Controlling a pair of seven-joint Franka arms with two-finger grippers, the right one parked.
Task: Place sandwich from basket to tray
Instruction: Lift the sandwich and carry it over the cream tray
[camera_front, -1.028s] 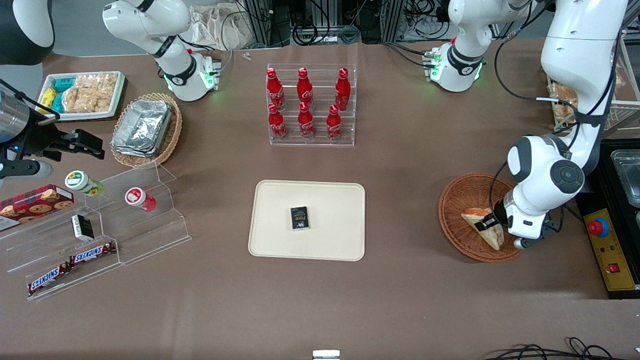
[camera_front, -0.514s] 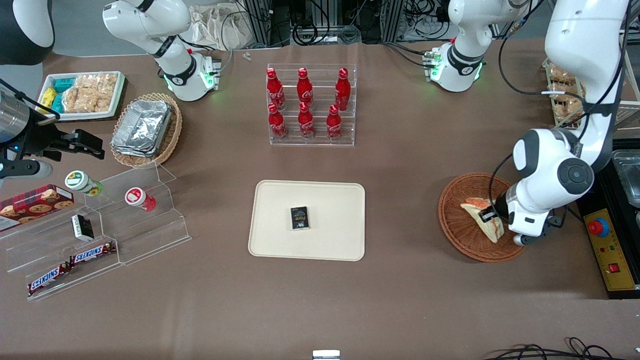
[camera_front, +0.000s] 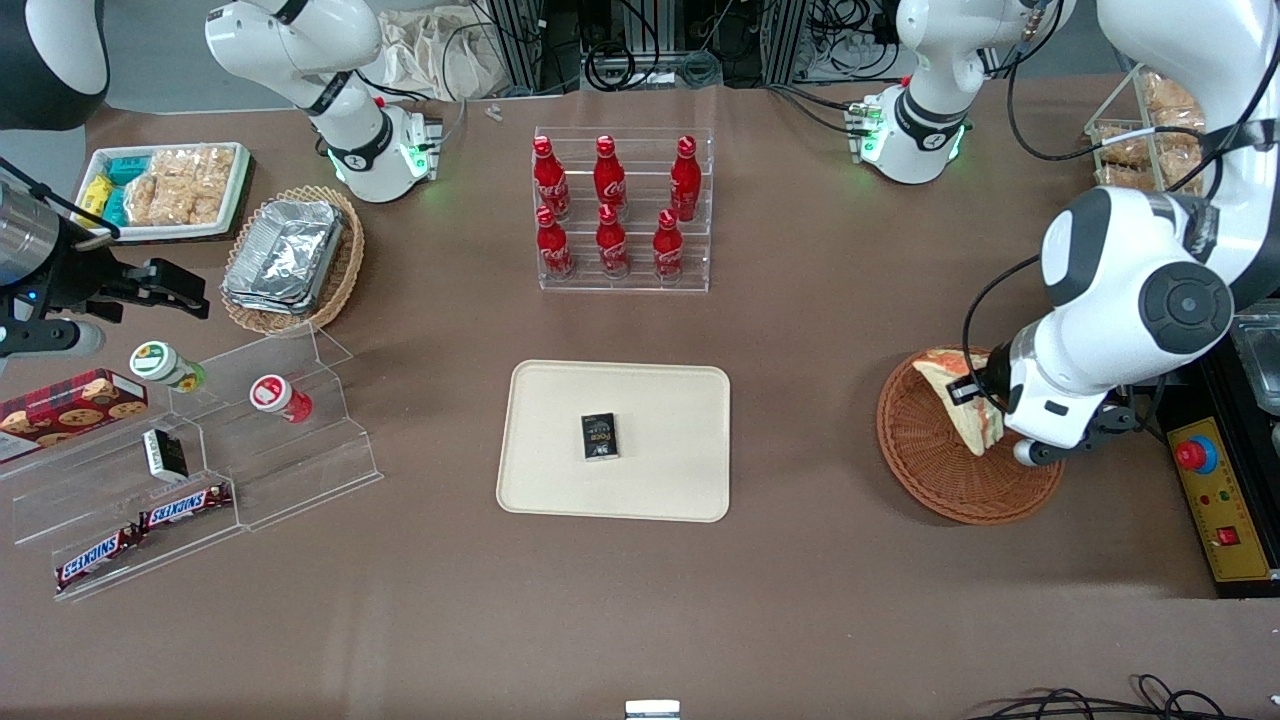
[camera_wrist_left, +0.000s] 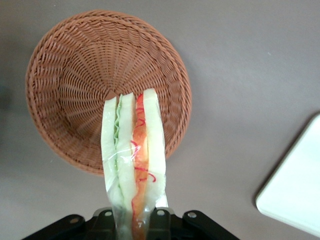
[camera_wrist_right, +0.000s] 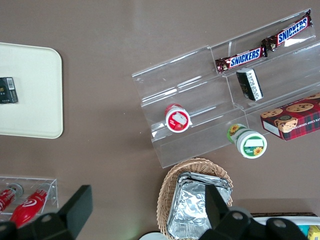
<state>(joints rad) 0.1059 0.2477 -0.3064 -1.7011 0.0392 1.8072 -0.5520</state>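
At the right of the front view, the left arm's gripper (camera_front: 972, 392) hangs above the round woven basket (camera_front: 935, 480), its jaws closed narrowly on the wide end of the wrapped sandwich (camera_front: 962, 408). The wedge is lifted clear of the wicker: in the wrist view the sandwich (camera_wrist_left: 133, 160) hangs from the gripper (camera_wrist_left: 134, 220) with its cut edge facing the camera, showing white bread with green and orange filling under clear film, and the empty basket (camera_wrist_left: 65, 90) lies below it on the brown table (camera_front: 820, 380).

The cream tray (camera_front: 660, 490) sits at the centre of the front view, well apart from the basket, toward the parked arm's end. A small black box (camera_front: 599, 436) lies near the tray's middle. One corner of the tray (camera_wrist_left: 300, 195) shows in the wrist view.

The step in hand looks like the lift out of the basket, with the carry not yet begun. The next move calls for travelling across the table to the tray, then lowering onto a bare part of it, away from the black box, before letting go. The film may be slippery, so the grip should stay firm through the carry.
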